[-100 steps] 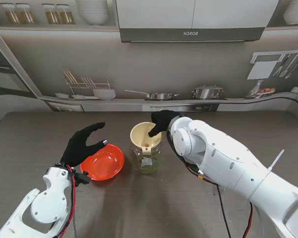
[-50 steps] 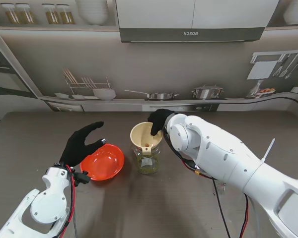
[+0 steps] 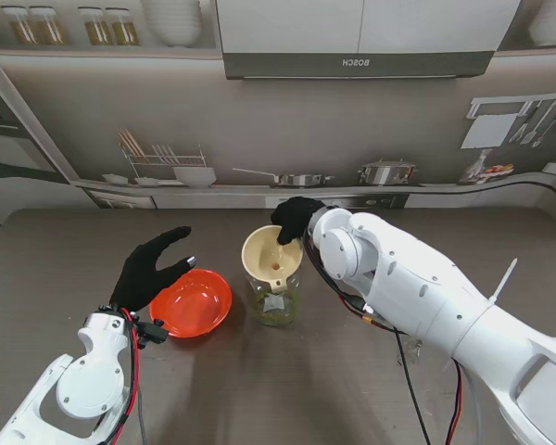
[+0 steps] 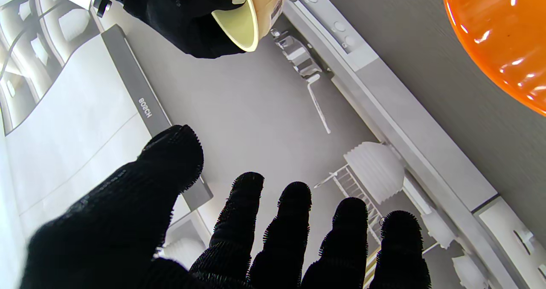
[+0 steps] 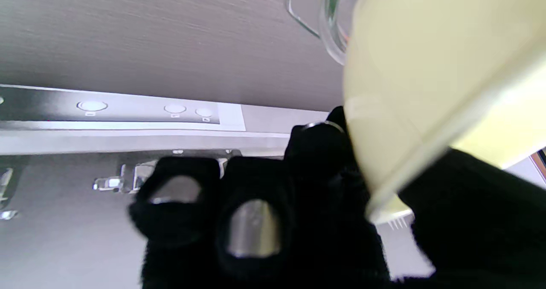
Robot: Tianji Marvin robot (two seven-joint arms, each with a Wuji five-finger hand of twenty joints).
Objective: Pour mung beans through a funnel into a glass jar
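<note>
The grey wood-grain table [image 3: 371,371] spans the stand's view, with a printed kitchen backdrop [image 3: 287,120] behind it. The white right arm [image 3: 426,306] reaches in from the right, and its black-gloved right hand [image 3: 295,221] pinches the far rim of the cream funnel [image 3: 271,257], thumb inside the bowl and fingers [image 5: 251,225] curled against the outside. The funnel sits tilted, its spout still pointing into the mouth of the glass jar [image 3: 274,301], which stands upright near the table's middle with a layer of green mung beans [image 3: 275,315] at its bottom. Just to the left of the jar, close but apart from it, rests the orange bowl [image 3: 194,303], whose inside looks bare. The left hand [image 3: 151,272] hovers beside the bowl's left rim, holding nothing, its thumb and four fingers [image 4: 294,221] spread apart. In the left wrist view the funnel rim [image 4: 249,16] and the right hand gripping it show beyond those fingertips.
</note>
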